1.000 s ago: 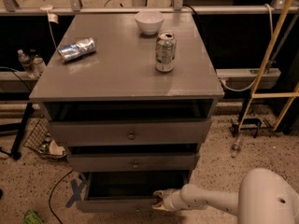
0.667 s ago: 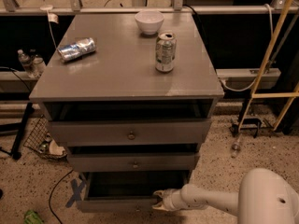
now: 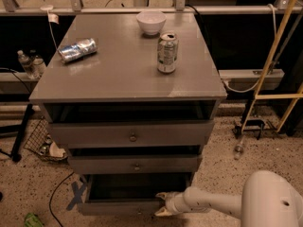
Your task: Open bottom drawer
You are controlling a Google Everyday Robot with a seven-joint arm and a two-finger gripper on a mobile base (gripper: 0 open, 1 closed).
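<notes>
The grey cabinet has three drawers. The bottom drawer point(image 3: 120, 206) is pulled out, its dark inside showing above its grey front near the lower edge of the camera view; its knob does not show. My gripper point(image 3: 162, 204) on the white arm reaches in from the lower right and sits at the right end of that drawer's top front edge. The middle drawer point(image 3: 135, 164) and the top drawer point(image 3: 131, 134) above it each show a small round knob.
On the cabinet top point(image 3: 118, 79) stand a white bowl point(image 3: 151, 21), an upright can point(image 3: 167, 52) and a crushed can lying on its side point(image 3: 77, 50). A wire basket point(image 3: 43, 143) and cables lie on the floor at left. A yellow frame point(image 3: 272, 70) stands at right.
</notes>
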